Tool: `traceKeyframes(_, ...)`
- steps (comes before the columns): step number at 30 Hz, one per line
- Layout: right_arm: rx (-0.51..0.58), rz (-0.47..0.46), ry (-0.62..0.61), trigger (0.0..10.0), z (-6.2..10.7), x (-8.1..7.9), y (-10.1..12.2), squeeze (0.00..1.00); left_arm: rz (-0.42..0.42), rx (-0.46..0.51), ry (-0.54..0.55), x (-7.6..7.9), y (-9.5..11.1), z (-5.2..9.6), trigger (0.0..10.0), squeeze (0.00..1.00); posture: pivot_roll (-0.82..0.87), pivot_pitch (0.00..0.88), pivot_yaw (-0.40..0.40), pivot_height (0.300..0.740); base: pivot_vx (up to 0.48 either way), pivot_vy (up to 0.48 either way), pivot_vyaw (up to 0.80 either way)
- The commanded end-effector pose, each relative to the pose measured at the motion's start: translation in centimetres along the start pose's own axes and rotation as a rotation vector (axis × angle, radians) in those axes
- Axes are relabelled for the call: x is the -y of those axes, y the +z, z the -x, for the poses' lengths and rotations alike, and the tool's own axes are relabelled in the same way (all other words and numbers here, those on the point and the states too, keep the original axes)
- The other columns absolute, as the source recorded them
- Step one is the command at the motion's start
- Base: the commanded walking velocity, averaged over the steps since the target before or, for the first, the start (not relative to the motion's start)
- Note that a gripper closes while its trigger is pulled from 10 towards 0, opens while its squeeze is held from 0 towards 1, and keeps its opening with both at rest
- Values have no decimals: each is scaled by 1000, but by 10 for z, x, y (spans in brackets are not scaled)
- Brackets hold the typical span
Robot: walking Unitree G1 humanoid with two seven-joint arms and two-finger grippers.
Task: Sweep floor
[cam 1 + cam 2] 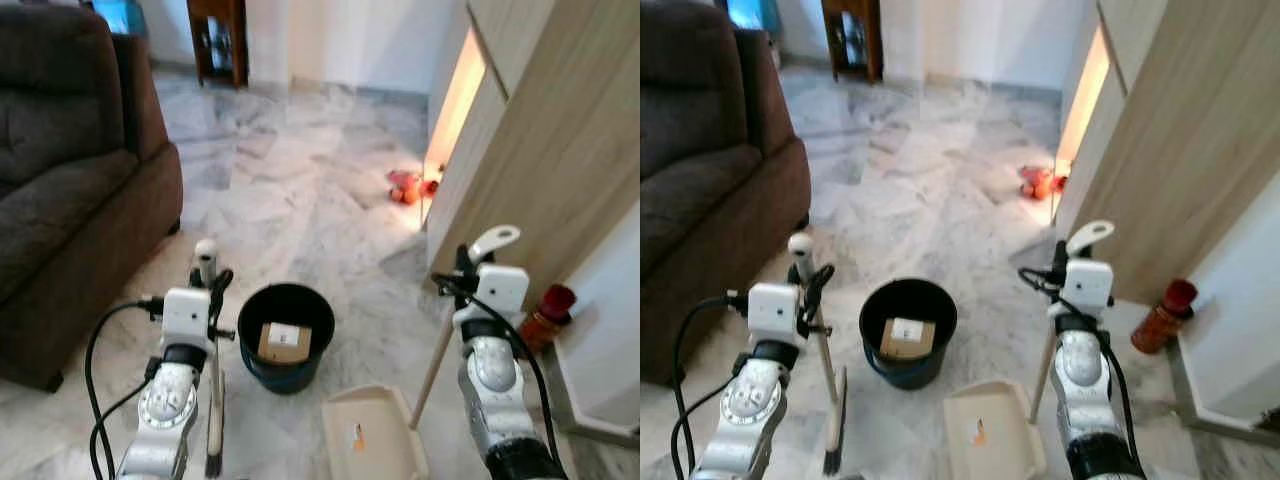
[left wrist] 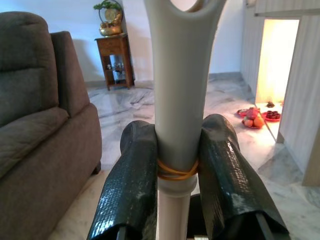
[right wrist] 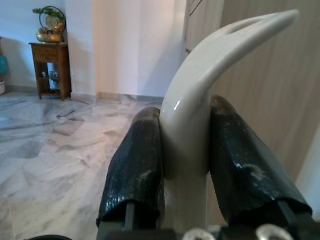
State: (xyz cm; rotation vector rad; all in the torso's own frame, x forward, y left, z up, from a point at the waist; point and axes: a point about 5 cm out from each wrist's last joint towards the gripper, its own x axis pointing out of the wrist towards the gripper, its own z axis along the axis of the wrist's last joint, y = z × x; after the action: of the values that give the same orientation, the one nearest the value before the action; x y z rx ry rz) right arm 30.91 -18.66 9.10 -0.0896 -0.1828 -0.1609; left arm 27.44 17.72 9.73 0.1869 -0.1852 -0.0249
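My left gripper (image 1: 216,284) is shut on the grey handle of a broom (image 1: 206,252), which stands almost upright; its bristle head (image 1: 213,458) rests on the marble floor by my left arm. In the left wrist view both black fingers (image 2: 131,175) press against the handle (image 2: 179,75). My right gripper (image 1: 464,272) is shut on the cream handle (image 1: 494,238) of a long-handled dustpan, and the pan (image 1: 370,436) sits on the floor between my arms. The right wrist view shows the fingers (image 3: 136,165) clamped on that curved handle (image 3: 190,115).
A black bucket (image 1: 250,305) with a small cardboard box (image 1: 284,342) inside stands just ahead. A brown sofa (image 1: 70,190) is on the left and a wooden cabinet wall (image 1: 545,150) on the right. A red bottle (image 1: 548,310) and plates of fruit (image 1: 408,186) sit on the floor.
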Motion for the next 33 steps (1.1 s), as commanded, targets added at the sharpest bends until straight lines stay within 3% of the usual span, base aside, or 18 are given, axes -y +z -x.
traceKeyframes(1,36,2,-8,10000,-5,3,8,0,6,43,3,1,8,-4,10000,0,126,0,-75,740,-274,0,0)
traceKeyframes(12,42,-9,3,10000,-6,1,9,0,10,43,7,3,8,-4,10000,0,125,0,-80,740,-272,0,0)
traceKeyframes(26,28,-21,5,10000,-8,-1,8,0,12,44,5,5,9,-5,10000,0,130,0,-84,740,0,0,0)
traceKeyframes(33,20,-24,6,10000,-8,-2,7,0,16,46,2,6,10,-7,10000,0,130,0,-82,740,0,0,-754)
